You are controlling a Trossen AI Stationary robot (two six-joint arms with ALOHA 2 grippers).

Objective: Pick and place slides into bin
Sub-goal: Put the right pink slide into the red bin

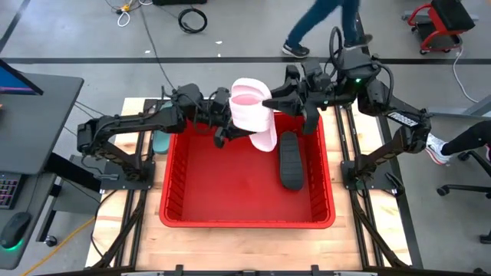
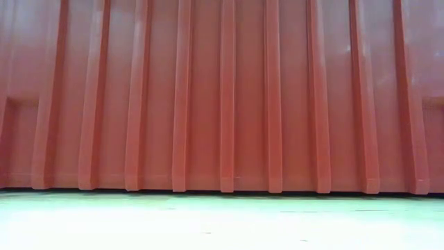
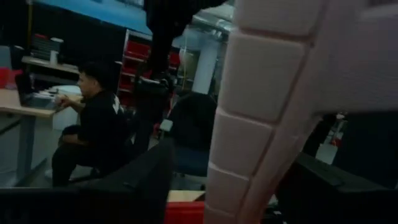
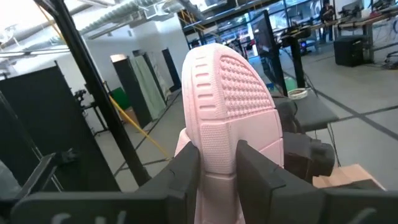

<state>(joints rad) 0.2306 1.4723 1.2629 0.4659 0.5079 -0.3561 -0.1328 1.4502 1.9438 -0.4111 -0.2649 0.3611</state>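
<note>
A white slide (image 1: 253, 115) is held in the air over the far end of the red bin (image 1: 178, 207), between both grippers. My left gripper (image 1: 227, 119) is at its left side and my right gripper (image 1: 270, 103) at its right side, the right one shut on it, the left still closing. A black slide (image 1: 290, 161) lies flat on the bin's floor at the right. A teal slide (image 1: 159, 142) lies on the table left of the bin, partly under my left arm. The low view shows only the bin's near wall (image 2: 222, 97). My left gripper comes level from the table's left at the white slide's left side. In its wrist view the slide's ribbed side (image 3: 261, 124) stands between the two dark fingers (image 3: 130, 193). My right gripper pinches the white slide between its two fingers (image 4: 186, 171), which close on the slide's edge (image 4: 217, 155). The fingers come level from the table's right. The slide stands upright above them, its nubbed end (image 4: 233, 74) up, lifted clear of the bin.
The bin fills the table's middle; bare wooden table (image 1: 230, 249) shows along the near edge. A desk with a monitor (image 1: 31, 100) stands left of the table. People show in the room beyond: one walking (image 1: 322, 23), one seated (image 3: 93, 124).
</note>
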